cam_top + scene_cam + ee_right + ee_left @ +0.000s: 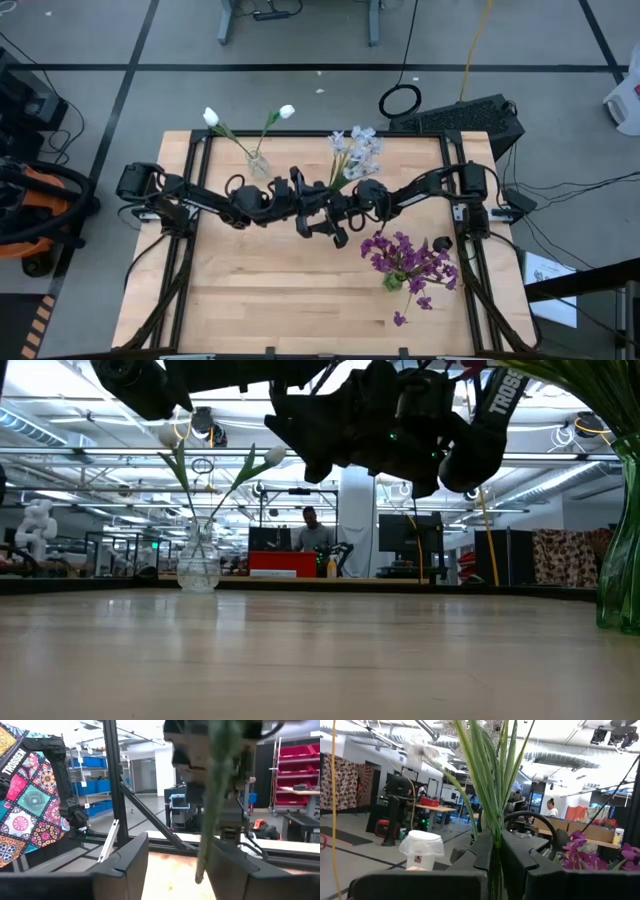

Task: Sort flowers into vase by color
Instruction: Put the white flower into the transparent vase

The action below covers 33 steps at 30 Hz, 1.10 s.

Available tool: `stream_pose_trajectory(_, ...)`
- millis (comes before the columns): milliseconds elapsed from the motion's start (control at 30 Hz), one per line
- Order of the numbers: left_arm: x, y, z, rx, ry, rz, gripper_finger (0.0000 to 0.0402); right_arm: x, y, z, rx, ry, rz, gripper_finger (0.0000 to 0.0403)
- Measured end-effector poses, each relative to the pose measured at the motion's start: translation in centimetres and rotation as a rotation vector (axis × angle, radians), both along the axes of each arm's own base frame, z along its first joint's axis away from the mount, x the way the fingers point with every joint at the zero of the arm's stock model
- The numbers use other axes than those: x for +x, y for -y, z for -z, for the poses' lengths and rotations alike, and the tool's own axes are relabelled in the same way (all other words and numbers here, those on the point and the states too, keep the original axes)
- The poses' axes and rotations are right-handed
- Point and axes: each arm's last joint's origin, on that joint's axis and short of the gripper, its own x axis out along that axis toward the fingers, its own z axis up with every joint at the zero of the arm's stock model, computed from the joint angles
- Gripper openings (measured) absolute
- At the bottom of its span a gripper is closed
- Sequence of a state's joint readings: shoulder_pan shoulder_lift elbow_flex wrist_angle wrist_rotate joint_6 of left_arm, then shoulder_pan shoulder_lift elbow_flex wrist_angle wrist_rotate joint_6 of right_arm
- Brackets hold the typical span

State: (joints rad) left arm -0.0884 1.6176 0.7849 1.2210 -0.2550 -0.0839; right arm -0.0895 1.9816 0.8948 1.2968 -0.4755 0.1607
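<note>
Left gripper (496, 851) jaws clamped on grey-blue flower stems (345, 170), stems upright, right gripper (175, 865) jaws apart around them

- White tulip buds (211, 117): two stems, upright in clear vase (259, 165).
- Grey-blue clusters (358, 148): bunch held mid-air.
- Purple flowers (408, 260): in green vase (393, 282).

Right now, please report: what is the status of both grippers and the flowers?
Left gripper shut on pale grey-blue flower bunch, mid-table, raised. Right gripper open around its green stems. White tulips in clear glass vase; purple flowers in green vase.
</note>
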Motion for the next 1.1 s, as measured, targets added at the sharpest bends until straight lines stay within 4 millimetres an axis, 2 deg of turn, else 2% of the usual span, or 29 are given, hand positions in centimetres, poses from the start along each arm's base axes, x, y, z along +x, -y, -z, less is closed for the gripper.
stream_pose_trajectory(133,0.0,0.2,0.0,0.019,-0.003,-0.001,0.0030,0.0,0.0,0.1,0.005,-0.008,0.000,0.0128)
stream_pose_trajectory(367,0.0,0.2,0.0,0.032,-0.005,-0.007,0.0030,0.0,0.1,0.2,-0.009,-0.016,0.007,0.0012)
stream_pose_trajectory(700,0.0,1.3,0.2,0.087,-0.023,0.062,0.0039,0.1,0.1,0.6,0.009,-0.071,0.000,0.0004)
stream_pose_trajectory(900,-0.3,1.4,0.1,0.079,-0.101,0.020,0.0110,0.1,0.3,1.0,0.013,-0.151,0.009,0.0002)
stream_pose_trajectory(1100,-1.2,1.7,-0.6,0.078,-0.199,-0.003,0.0186,-0.2,0.3,0.7,-0.029,-0.240,0.045,0.0001)
